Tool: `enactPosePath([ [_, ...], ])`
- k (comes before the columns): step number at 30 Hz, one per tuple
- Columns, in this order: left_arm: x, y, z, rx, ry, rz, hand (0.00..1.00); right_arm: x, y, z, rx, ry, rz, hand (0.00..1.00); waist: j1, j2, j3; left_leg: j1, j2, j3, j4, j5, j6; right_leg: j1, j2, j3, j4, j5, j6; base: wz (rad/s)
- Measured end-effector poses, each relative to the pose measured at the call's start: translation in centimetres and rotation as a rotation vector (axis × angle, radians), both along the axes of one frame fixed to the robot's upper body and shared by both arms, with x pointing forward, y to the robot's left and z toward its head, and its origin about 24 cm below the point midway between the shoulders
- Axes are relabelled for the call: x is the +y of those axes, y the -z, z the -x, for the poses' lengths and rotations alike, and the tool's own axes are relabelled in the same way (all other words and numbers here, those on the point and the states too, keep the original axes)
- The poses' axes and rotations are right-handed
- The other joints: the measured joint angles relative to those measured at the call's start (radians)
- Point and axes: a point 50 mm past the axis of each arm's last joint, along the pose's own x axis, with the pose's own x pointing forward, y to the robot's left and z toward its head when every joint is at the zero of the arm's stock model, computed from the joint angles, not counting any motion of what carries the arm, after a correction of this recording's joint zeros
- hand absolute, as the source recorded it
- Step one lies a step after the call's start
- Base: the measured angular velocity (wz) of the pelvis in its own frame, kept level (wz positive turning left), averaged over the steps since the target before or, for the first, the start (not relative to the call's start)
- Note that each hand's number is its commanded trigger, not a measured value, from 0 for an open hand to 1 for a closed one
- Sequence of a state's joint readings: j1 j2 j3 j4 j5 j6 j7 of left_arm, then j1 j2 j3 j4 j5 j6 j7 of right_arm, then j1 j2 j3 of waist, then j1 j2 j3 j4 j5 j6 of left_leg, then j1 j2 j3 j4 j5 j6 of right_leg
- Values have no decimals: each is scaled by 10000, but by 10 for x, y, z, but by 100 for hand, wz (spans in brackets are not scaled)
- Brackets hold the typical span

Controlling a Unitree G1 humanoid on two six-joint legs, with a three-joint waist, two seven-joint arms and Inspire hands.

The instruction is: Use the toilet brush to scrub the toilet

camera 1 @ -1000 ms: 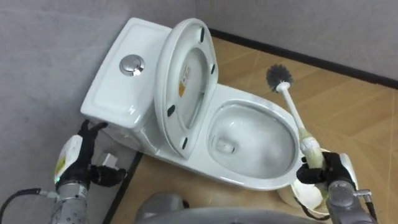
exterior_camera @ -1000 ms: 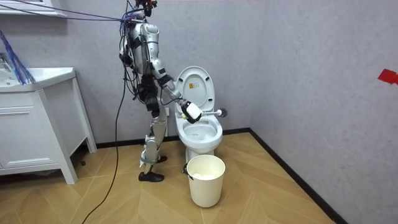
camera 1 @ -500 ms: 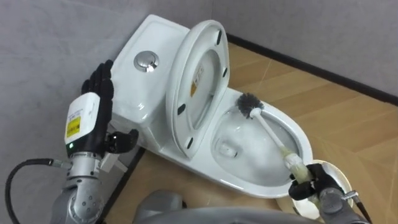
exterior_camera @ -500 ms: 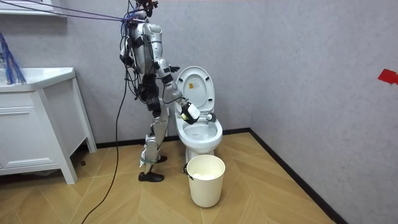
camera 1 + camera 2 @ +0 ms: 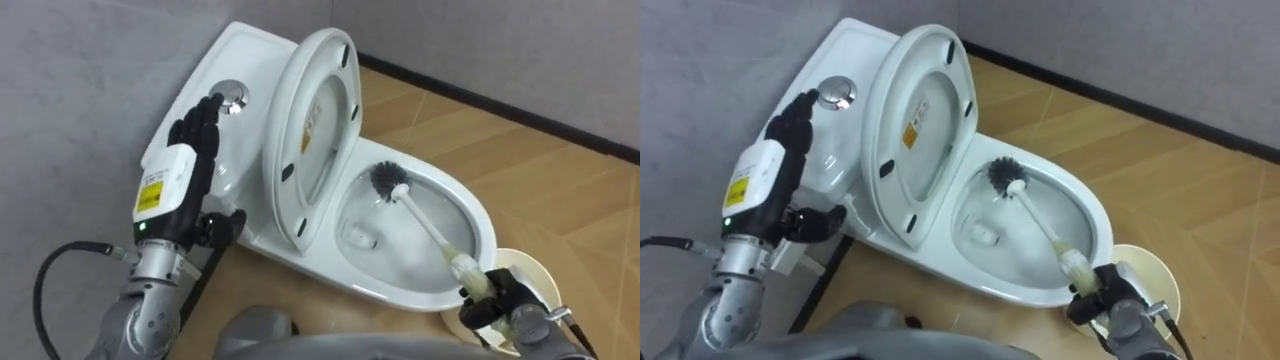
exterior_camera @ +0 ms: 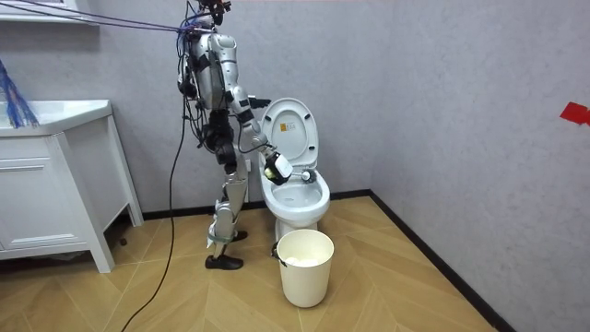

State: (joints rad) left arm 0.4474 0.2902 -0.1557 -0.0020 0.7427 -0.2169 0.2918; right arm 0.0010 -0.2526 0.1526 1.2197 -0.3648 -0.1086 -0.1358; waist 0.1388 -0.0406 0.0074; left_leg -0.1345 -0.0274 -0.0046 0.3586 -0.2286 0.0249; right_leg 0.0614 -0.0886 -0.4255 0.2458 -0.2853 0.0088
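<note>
White toilet (image 5: pixel 372 292) stands against the wall, lid (image 5: pixel 312 110) up. The brush (image 5: pixel 425 218) slants into the bowl with its dark head toward the back (below the lid's lower edge). The right hand (image 5: pixel 492 304) is curled tight round the handle end. The left hand (image 5: pixel 182 180) hangs over the tank, fingers straight, tips near the button (image 5: pixel 232 92). A bin (image 6: pixel 304 266) sits just before the bowl.

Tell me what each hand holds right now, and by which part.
The right hand is curled round the toilet brush at the near end of its handle; the bristles are in the toilet bowl. The left hand, fingers straight, holds nothing.
</note>
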Motion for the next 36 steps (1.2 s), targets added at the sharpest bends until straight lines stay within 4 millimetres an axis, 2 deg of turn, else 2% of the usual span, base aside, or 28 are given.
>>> enactPosePath([
  [4,3,8,4,514,264,-854,0,-2,1,6,364,-8,-140,100,-355,-9,7,29,-8,109,-141,4,4,-104,-6,125,115,-1,3,-6],
  [8,8,17,4,926,335,-1540,0,-5,1,10,622,45,-95,100,-548,1,4,58,-7,281,-155,4,5,-119,-3,275,116,1,7,-11],
  [12,14,26,4,1227,381,-2201,0,-12,1,16,812,332,17,100,-565,60,-4,96,0,426,-155,2,6,-110,5,420,72,13,21,-10],
  [17,23,36,6,1671,39,-2793,0,-20,-1,25,886,586,166,100,-512,210,-62,259,64,556,-231,2,7,-74,16,591,97,20,16,-8],
  [19,33,39,8,1868,-294,-3036,0,-26,-4,23,903,372,295,100,-518,279,-39,317,109,582,-254,1,7,-84,19,679,125,41,-10,-15],
  [23,45,42,6,1993,-854,-3543,0,-30,-5,24,1285,-7,502,100,-503,332,-50,260,170,605,-193,-4,-1,-120,44,682,115,56,-44,-1],
  [26,53,40,2,1937,-1069,-3848,0,-30,-9,15,1351,-1009,915,100,-417,334,-56,-99,165,594,-48,3,-1,-500,48,691,263,40,-89,-2],
  [30,60,35,-19,1454,-1270,-4024,0,-30,-13,-1,1373,-2400,1635,100,-136,347,-49,-823,280,593,395,4,10,-1231,12,697,842,9,-144,0],
  [35,58,24,-45,418,-1191,-4001,0,-34,-25,-36,1031,-4619,3073,100,61,297,79,-2134,312,298,1128,11,28,-2308,-81,320,1563,-35,-218,16],
  [36,58,20,-53,140,-1107,-3984,0,-36,-31,-47,908,-5127,3520,100,215,269,102,-2497,330,266,1294,24,52,-2740,-161,242,1892,-61,-255,0],
])
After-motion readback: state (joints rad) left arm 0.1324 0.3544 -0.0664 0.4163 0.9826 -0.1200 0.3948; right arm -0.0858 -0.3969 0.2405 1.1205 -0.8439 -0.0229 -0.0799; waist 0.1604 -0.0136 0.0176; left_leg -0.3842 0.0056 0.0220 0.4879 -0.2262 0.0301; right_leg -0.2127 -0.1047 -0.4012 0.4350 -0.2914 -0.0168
